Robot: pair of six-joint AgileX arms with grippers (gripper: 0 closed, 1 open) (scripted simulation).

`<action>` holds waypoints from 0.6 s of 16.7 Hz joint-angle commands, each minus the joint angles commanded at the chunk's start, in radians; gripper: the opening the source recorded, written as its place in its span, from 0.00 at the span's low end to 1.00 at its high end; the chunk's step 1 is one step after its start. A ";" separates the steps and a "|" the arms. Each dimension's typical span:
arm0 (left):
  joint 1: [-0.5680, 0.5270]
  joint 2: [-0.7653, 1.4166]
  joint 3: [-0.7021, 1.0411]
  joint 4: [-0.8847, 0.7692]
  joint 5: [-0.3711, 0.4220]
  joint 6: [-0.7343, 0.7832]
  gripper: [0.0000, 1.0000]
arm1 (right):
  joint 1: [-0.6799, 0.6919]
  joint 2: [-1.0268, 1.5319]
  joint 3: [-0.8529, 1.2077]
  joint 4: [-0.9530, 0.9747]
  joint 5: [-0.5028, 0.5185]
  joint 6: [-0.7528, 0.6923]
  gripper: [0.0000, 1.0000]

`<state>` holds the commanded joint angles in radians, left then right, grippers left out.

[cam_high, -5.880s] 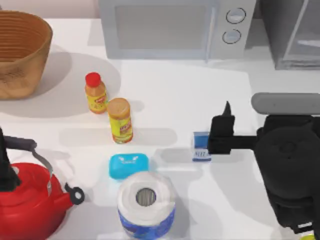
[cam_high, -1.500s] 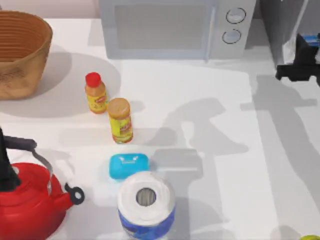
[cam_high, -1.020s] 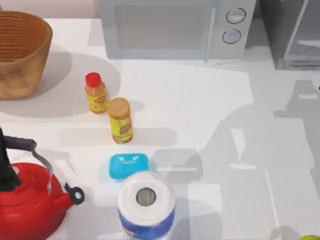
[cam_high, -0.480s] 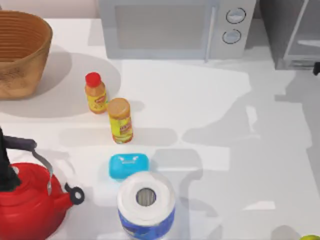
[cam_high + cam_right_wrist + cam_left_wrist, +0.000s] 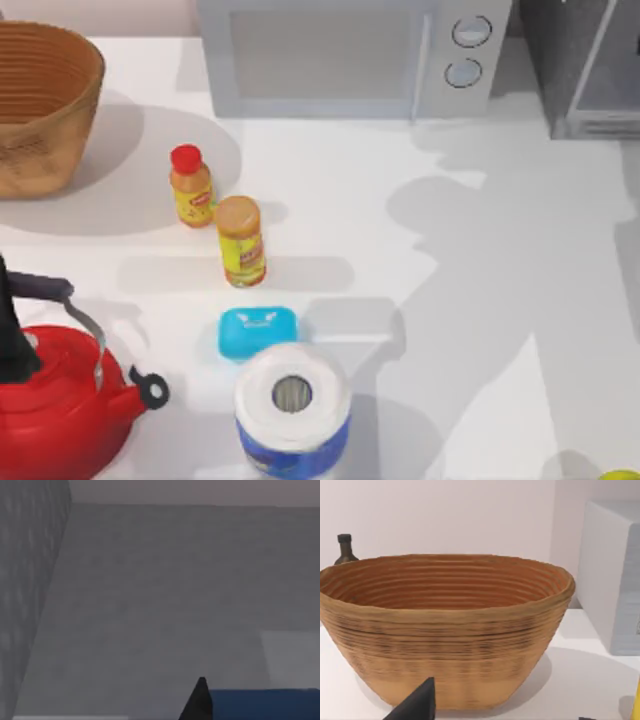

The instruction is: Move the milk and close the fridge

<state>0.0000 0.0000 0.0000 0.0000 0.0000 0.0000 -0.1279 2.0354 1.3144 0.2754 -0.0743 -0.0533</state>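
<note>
The milk [image 5: 265, 704] shows in the right wrist view as a blue carton top, low against a plain grey surface. My right gripper [image 5: 260, 713] is shut on it, with one black fingertip [image 5: 200, 700] beside the blue top. A dark speckled wall of the fridge [image 5: 30, 605] rises close by. In the top view the fridge [image 5: 575, 40] stands at the back right corner, partly cut off, its pale framed door panel [image 5: 612, 60] angled outward. My left gripper [image 5: 502, 716] is parked open, facing the wicker basket.
A white microwave [image 5: 350, 55] stands at the back. On the left are the wicker basket [image 5: 40, 100], two small bottles [image 5: 191, 186] [image 5: 241, 240], a turquoise box [image 5: 258, 332], a paper roll [image 5: 292, 410] and a red kettle [image 5: 55, 410].
My right arm lifted the milk off the table's right middle and carried it back right to the fridge, passing out of the top view. Its shadow shifted across the table.
</note>
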 joint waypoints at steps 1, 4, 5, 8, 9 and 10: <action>0.000 0.000 0.000 0.000 0.000 0.000 1.00 | -0.011 0.032 0.072 -0.072 -0.010 -0.005 0.00; 0.000 0.000 0.000 0.000 0.000 0.000 1.00 | -0.039 0.102 0.224 -0.225 -0.036 -0.015 0.00; 0.000 0.000 0.000 0.000 0.000 0.000 1.00 | -0.045 0.115 0.253 -0.254 -0.041 -0.017 0.00; 0.000 0.000 0.000 0.000 0.000 0.000 1.00 | -0.050 0.128 0.280 -0.282 -0.047 -0.019 0.00; 0.000 0.000 0.000 0.000 0.000 0.000 1.00 | -0.050 0.128 0.280 -0.282 -0.047 -0.019 0.00; 0.000 0.000 0.000 0.000 0.000 0.000 1.00 | -0.050 0.128 0.280 -0.282 -0.047 -0.019 0.00</action>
<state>0.0000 0.0000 0.0000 0.0000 0.0000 0.0000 -0.1784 2.1633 1.5948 -0.0065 -0.1213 -0.0719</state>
